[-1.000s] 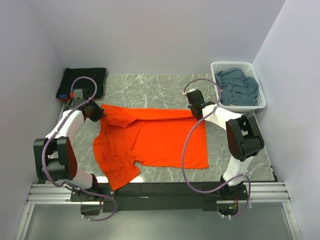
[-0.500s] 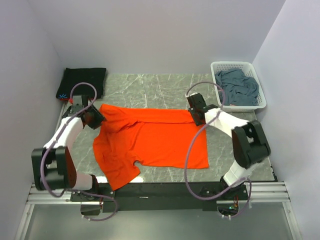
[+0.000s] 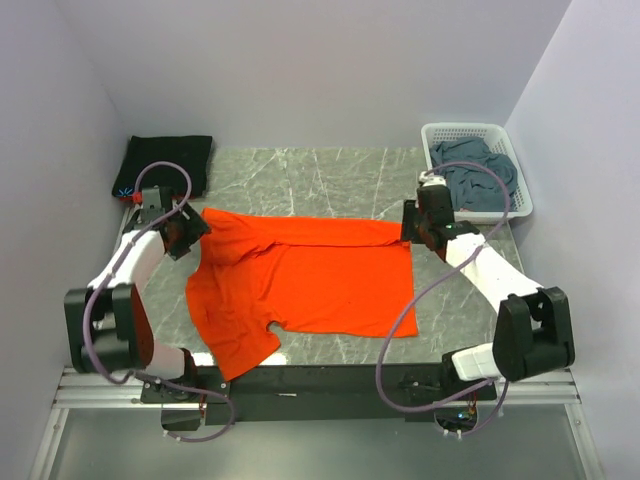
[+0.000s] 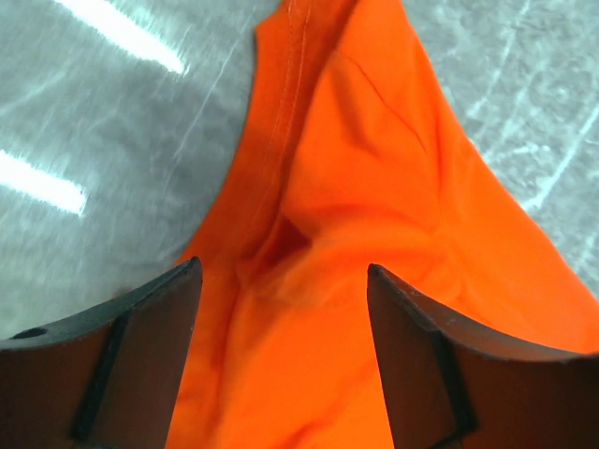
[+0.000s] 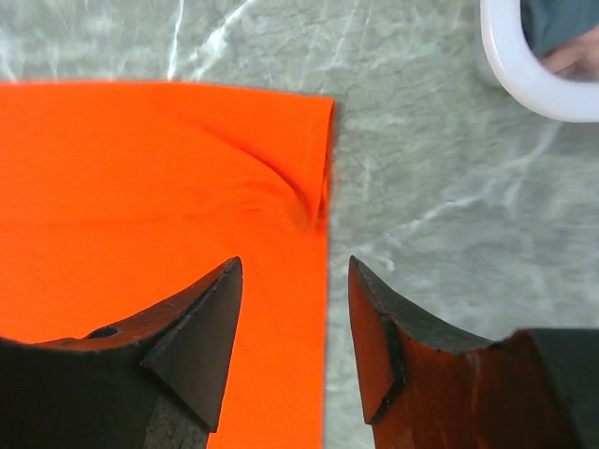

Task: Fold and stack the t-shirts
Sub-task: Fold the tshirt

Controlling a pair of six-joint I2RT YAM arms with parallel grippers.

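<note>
The orange t-shirt (image 3: 300, 285) lies spread on the marble table (image 3: 300, 180), its far strip folded over toward me. My left gripper (image 3: 190, 235) hovers open over the shirt's far left sleeve; in the left wrist view my left gripper (image 4: 284, 267) has rumpled orange cloth (image 4: 356, 187) under it, none pinched. My right gripper (image 3: 408, 228) stands open at the far right corner; in its wrist view my right gripper (image 5: 295, 262) straddles the shirt's straight edge (image 5: 159, 178). The black t-shirt (image 3: 165, 165) lies folded at the back left. The blue-grey t-shirt (image 3: 478, 175) is bunched in the basket.
The white lattice basket (image 3: 470, 128) stands at the back right, its rim (image 5: 524, 75) showing in the right wrist view. Walls close in the table at the left, back and right. Bare marble (image 5: 440, 168) lies between the shirt's right edge and the basket.
Both grippers opened and let go of the orange shirt's folded far edge. The right gripper rose and turned above the corner; the left gripper drew slightly left.
</note>
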